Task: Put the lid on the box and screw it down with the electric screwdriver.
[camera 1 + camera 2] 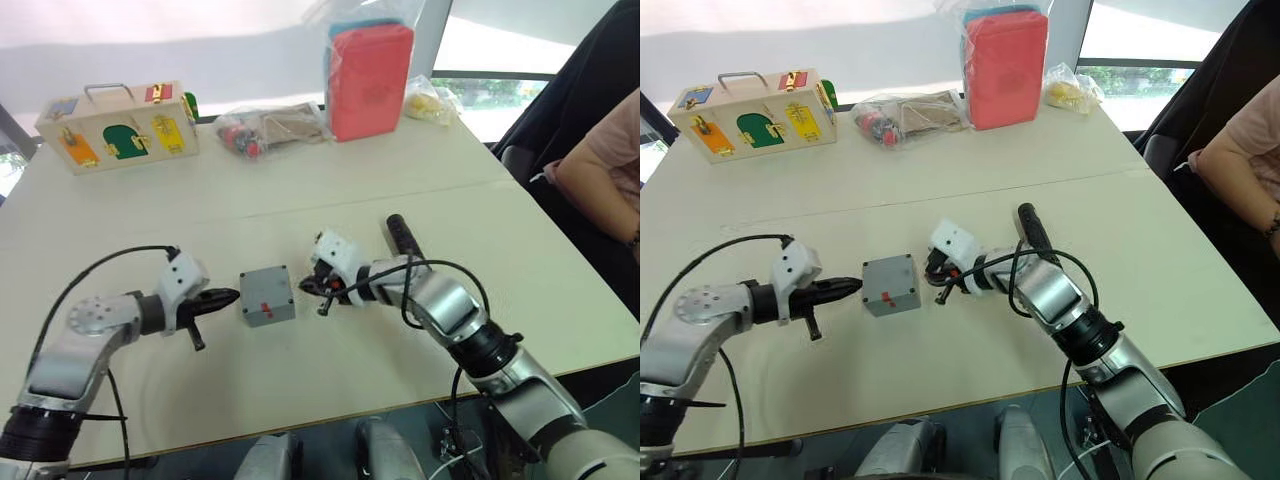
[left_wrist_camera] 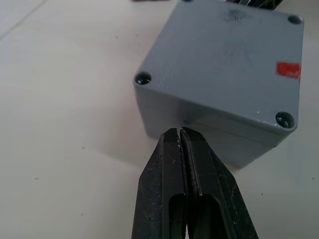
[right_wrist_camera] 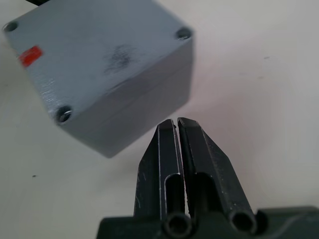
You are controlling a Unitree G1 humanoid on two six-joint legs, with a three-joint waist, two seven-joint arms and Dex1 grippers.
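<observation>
The grey box (image 1: pixel 268 308) stands in the middle of the table, and the lid (image 2: pixel 234 50) sits on top of it, showing corner screw holes and a small red sticker. My left gripper (image 1: pixel 232 295) is shut, with its tips right at the box's left wall (image 2: pixel 199 124); I cannot tell whether they touch. On the other side my right gripper (image 1: pixel 306 288) is also shut and holds nothing, a small gap off the box's right side (image 3: pixel 129 119). The electric screwdriver (image 1: pixel 400 236), a slim black cylinder, lies on the table just behind my right forearm.
At the far left stands a wooden box with coloured latched doors (image 1: pixel 120 125). A clear bag of parts (image 1: pixel 265 130), a red-pink case in a plastic bag (image 1: pixel 370 80) and a small yellow-filled bag (image 1: pixel 432 100) line the back. A person's arm (image 1: pixel 600 170) is at the right edge.
</observation>
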